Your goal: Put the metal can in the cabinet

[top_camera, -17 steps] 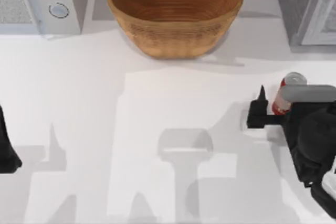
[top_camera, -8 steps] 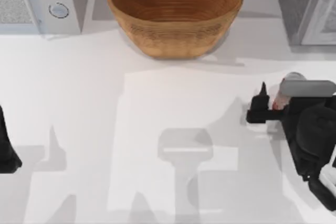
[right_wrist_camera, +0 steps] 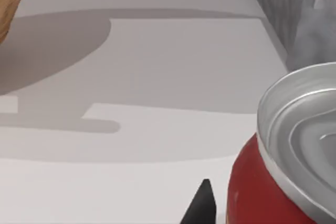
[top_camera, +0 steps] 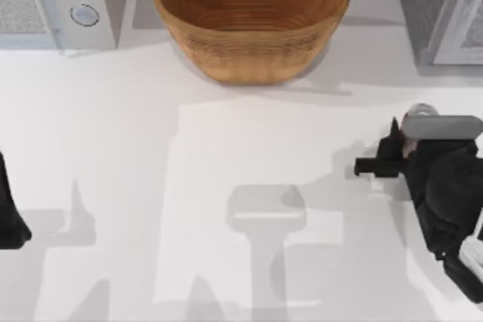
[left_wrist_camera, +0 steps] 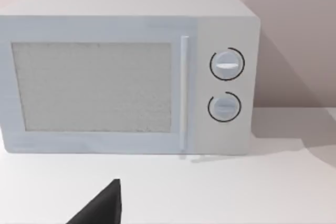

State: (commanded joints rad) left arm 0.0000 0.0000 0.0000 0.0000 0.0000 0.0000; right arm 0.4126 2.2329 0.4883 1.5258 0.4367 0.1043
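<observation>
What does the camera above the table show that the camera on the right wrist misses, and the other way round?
Only the top view takes in the white box with two knobs, the whole wicker bowl, the left arm parked at the table's left edge, and the right pincer around the metal can.

Only the right wrist view gives the can's red side and ridged silver top up close.

Both share the can, the white table, the bowl's edge and the grey cabinet.
</observation>
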